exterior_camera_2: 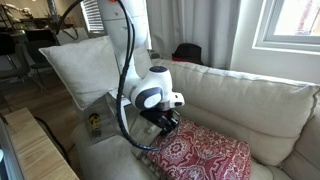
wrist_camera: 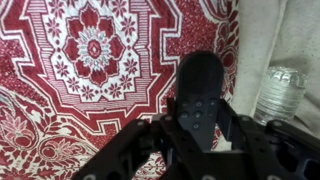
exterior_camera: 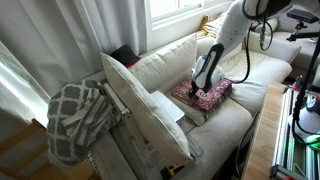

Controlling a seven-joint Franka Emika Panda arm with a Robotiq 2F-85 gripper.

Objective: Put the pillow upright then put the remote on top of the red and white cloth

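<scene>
Wrist view: remote (wrist_camera: 200, 92) gripped, hanging over the red and white cloth (wrist_camera: 80, 60).
Jaws of the gripper (wrist_camera: 200, 128) are closed on the black remote's near end, button face toward the camera, far end reaching over the cloth near its edge; cannot tell whether it touches the fabric. A clear bottle (wrist_camera: 278, 92) lies just beside the cloth's edge. In an exterior view the pillow (exterior_camera: 140, 105) stands on edge, well apart from the cloth, toward the sofa (exterior_camera: 170, 62) end, so the first step looks done. Step in hand, by my judgement: placing the remote. Next move calls for lowering until it rests flat on the cloth, then letting go, clear of the bottle.
</scene>
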